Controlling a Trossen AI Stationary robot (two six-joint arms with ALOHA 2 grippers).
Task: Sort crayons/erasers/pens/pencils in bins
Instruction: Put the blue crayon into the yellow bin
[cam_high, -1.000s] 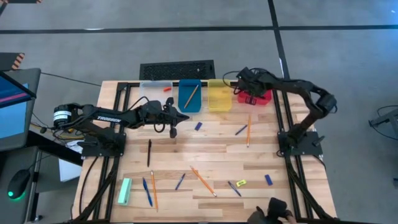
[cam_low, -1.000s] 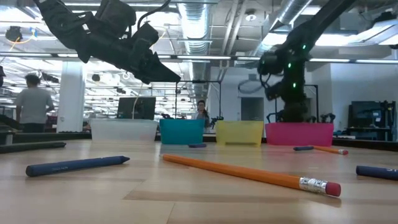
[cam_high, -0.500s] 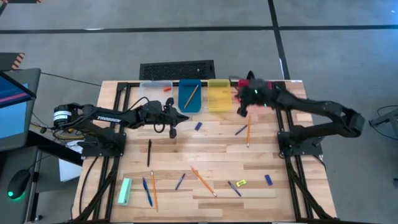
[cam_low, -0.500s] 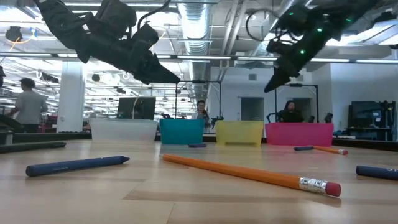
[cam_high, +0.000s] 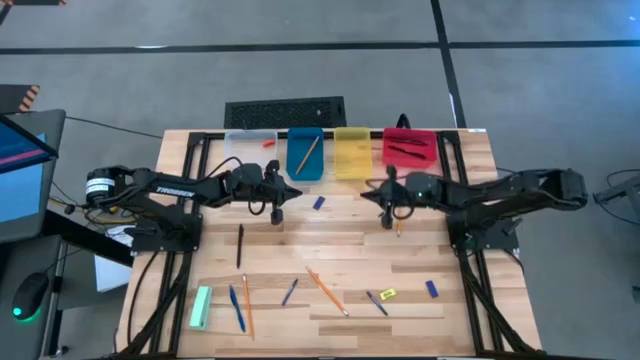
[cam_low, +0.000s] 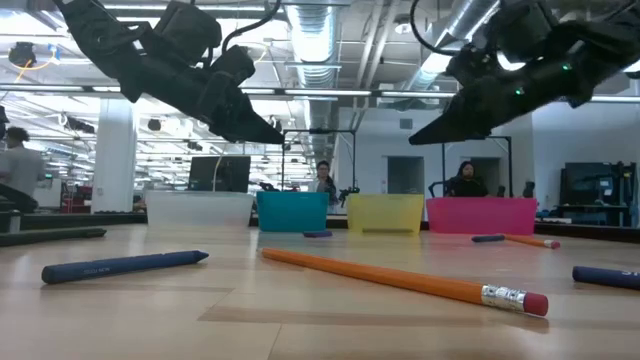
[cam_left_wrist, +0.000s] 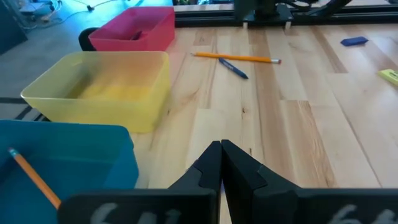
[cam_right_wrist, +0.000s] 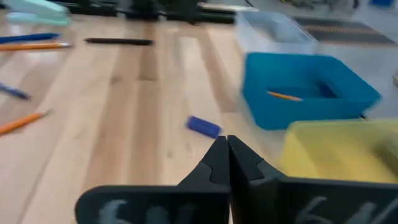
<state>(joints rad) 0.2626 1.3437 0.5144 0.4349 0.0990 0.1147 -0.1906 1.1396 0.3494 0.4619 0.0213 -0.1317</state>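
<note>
Fingers pressed together with nothing between them: that goes for both arms. The right gripper (cam_high: 381, 192) hangs above the pale wooden table (cam_high: 420, 255), just in front of the yellow plastic bin (cam_high: 352, 151), its dark tips meeting in a point, as the right wrist view (cam_right_wrist: 226, 151) shows. The left gripper (cam_high: 292, 189) hovers in front of the blue plastic bin (cam_high: 305, 153), its tips closed too (cam_left_wrist: 221, 155), and it holds nothing.

Four small tubs stand in a row at the table's far edge: the clear plastic bin (cam_high: 250, 146) with a small orange-red eraser (cam_high: 268, 144) in it, the blue one with a long orange pencil (cam_high: 308, 152) leaning inside, the yellow one, and the red plastic bin (cam_high: 409, 146) with dark pens (cam_high: 405, 148) lying in it.

Loose on the table: a blue eraser block (cam_high: 318, 203) between the two grippers, a dark blue pen (cam_high: 387, 209) and an orange pencil (cam_high: 399, 222) crossing near the right gripper, a black pen (cam_high: 240, 244) to the left, another blue eraser (cam_high: 432, 289) and a yellow eraser (cam_high: 388, 294) toward the near right, and more pens and pencils scattered along the near side. A pale green block (cam_high: 200, 307) lies at the near left corner.
</note>
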